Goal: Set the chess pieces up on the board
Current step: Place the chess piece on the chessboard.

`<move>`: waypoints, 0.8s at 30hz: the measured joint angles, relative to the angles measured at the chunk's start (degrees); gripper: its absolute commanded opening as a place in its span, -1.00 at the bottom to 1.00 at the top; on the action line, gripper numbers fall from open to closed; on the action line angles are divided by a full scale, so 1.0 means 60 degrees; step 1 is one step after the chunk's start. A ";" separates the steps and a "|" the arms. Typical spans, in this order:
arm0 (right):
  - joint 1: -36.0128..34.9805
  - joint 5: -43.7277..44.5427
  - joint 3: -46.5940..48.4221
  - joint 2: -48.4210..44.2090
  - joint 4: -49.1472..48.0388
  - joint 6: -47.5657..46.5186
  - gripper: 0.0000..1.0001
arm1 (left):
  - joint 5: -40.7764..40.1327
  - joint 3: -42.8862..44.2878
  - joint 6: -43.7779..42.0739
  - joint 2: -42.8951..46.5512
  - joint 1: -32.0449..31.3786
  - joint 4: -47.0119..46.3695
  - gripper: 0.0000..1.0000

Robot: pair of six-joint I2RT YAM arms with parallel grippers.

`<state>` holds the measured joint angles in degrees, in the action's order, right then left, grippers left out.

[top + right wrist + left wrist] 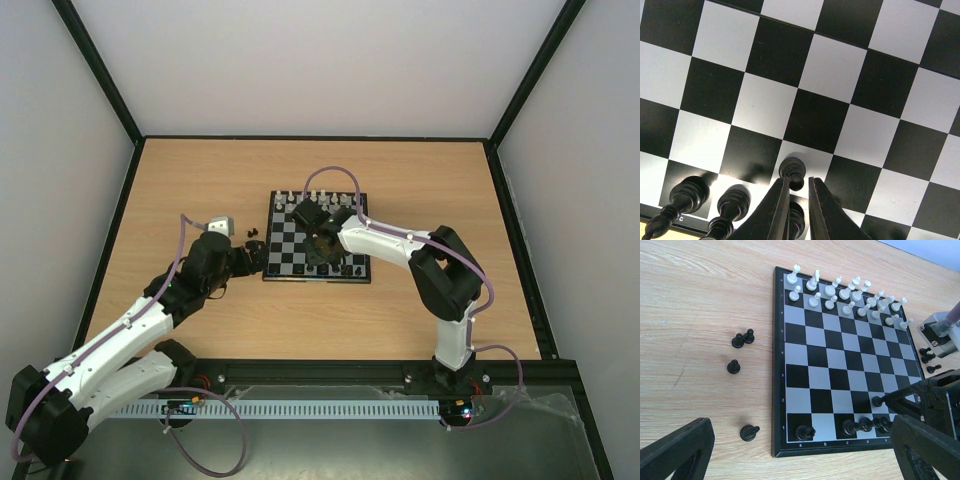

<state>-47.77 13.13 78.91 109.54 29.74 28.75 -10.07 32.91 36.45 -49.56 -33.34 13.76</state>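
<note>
Top: my R end effector (324, 246) low over board (290, 262); L wrist: my L end effector (802, 432) gapes empty, loose black pieces (733, 366) on desk (690, 300); R wrist: tips pinch black pawn (792, 170) on 2nd row, so sloppy release may topple it into back-row pieces (732, 202).

Table (200, 180): matt, light wood grain. Board (840, 370): smooth, faintly glossy black and pale checks. Black pieces (792, 170): glossy, plastic in look. Arm covers (380, 240): smooth white plastic.
</note>
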 measured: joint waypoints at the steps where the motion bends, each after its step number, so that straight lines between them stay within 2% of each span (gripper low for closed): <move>1: 0.0000 0.0007 0.0000 0.0000 0.0000 -0.0004 -0.74 | 0.0000 0.0000 0.0000 0.0000 0.0000 0.0004 0.99; 4: 0.0000 0.0011 0.0000 0.0000 0.0000 -0.0004 -0.72 | 0.0000 0.0000 0.0000 0.0000 0.0000 0.0044 0.99; 9: 0.0000 -0.0007 -0.0004 0.0000 -0.0004 -0.0007 -0.53 | 0.0000 0.0000 0.0000 0.0000 0.0000 0.0066 0.99; 17: 0.0000 -0.0033 -0.0036 -0.0004 -0.0007 -0.0007 -0.39 | 0.0000 0.0000 0.0000 0.0000 0.0000 0.0066 0.99; 21: 0.0000 -0.0040 -0.0138 -0.0084 -0.0022 0.0015 -0.16 | 0.0000 0.0000 0.0000 0.0000 0.0000 0.0066 0.99; 22: 0.0000 -0.0044 -0.0200 -0.0160 -0.0022 0.0015 -0.04 | 0.0000 0.0000 0.0000 0.0000 0.0000 0.0066 0.99; 24: 0.0000 -0.0124 -0.0339 -0.0423 -0.0073 0.0062 0.09 | 0.0000 0.0000 0.0000 0.0000 0.0000 0.0076 0.99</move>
<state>-47.77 12.38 76.88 107.00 29.30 29.12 -10.07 32.91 36.45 -49.56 -33.34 14.22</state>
